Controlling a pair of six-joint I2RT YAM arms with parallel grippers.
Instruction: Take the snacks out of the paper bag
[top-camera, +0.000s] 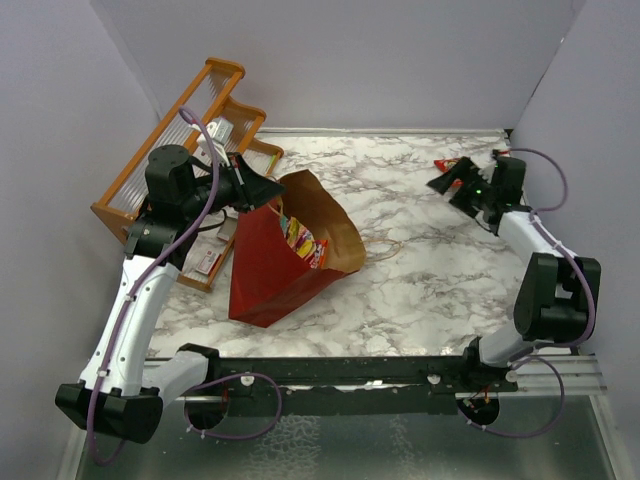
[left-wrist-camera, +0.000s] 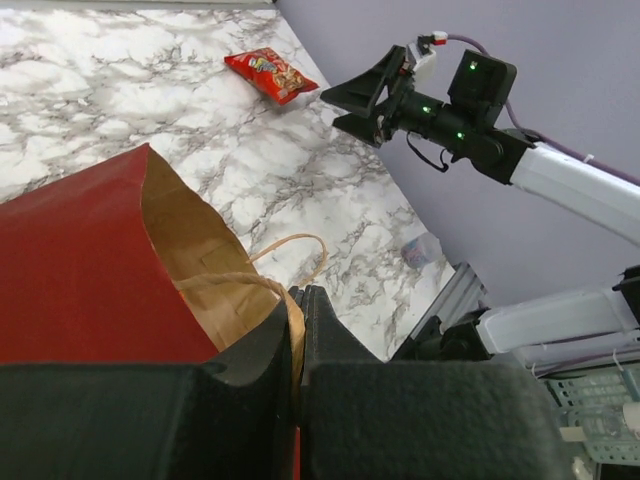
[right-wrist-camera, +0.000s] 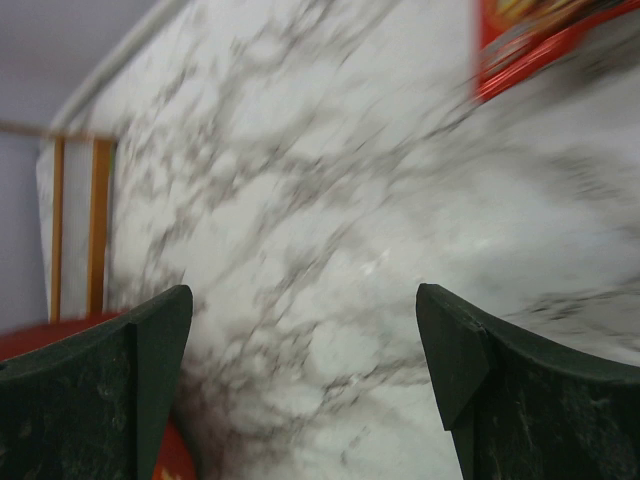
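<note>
A big red paper bag (top-camera: 268, 265) with a brown inside leans over on the white marble desk (top-camera: 420, 270). It sits on the left side, and its open mouth faces up and to the right. The left gripper (top-camera: 268, 195) is closed tight on a thin twine handle of the bag, with the twine pinched between its fingers (left-wrist-camera: 262, 350). The other twine handle (left-wrist-camera: 292, 248) hangs free. Some bright snack packets (top-camera: 303, 240) peek out inside the bag.

A small red foil snack packet (top-camera: 446, 163) lies flat on the desk near the far right corner, well apart from the bag. The right gripper (top-camera: 452, 181) is just beside this packet. Its jaws are wide apart and nothing is between them.

A brown wooden rack (top-camera: 170, 150) stands at the far left, behind the left arm.
</note>
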